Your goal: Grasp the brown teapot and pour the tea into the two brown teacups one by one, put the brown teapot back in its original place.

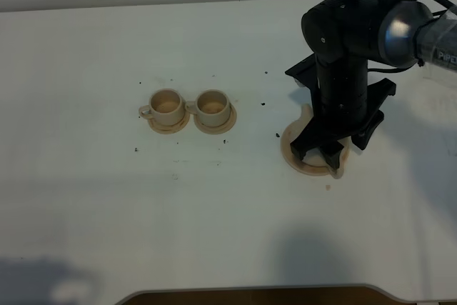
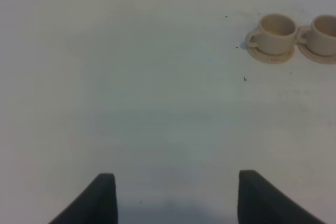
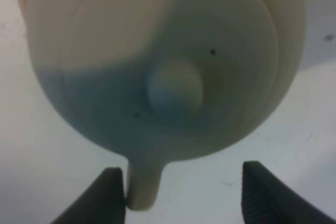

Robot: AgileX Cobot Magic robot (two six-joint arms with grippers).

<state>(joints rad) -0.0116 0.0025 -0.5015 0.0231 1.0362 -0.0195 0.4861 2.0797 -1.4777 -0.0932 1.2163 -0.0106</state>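
Note:
The brown teapot [image 3: 163, 61] fills the right wrist view from above, with its knobbed lid [image 3: 175, 87] and its handle [image 3: 143, 187]. My right gripper [image 3: 181, 192] is open; the handle lies between its fingers, right against one finger [image 3: 107, 192]. In the exterior high view the right gripper [image 1: 316, 153] points down over the wide tan saucer [image 1: 294, 156] and the arm hides part of the pot. The two brown teacups [image 1: 168, 107] [image 1: 213, 107] stand side by side on their small saucers left of centre. My left gripper [image 2: 176, 198] is open and empty over bare table, far from the cups [image 2: 276, 31].
The white table [image 1: 107, 198] has small dark specks around the cups and the wide saucer. The table's front edge [image 1: 250, 292] shows at the bottom of the exterior high view. The left arm is out of that view.

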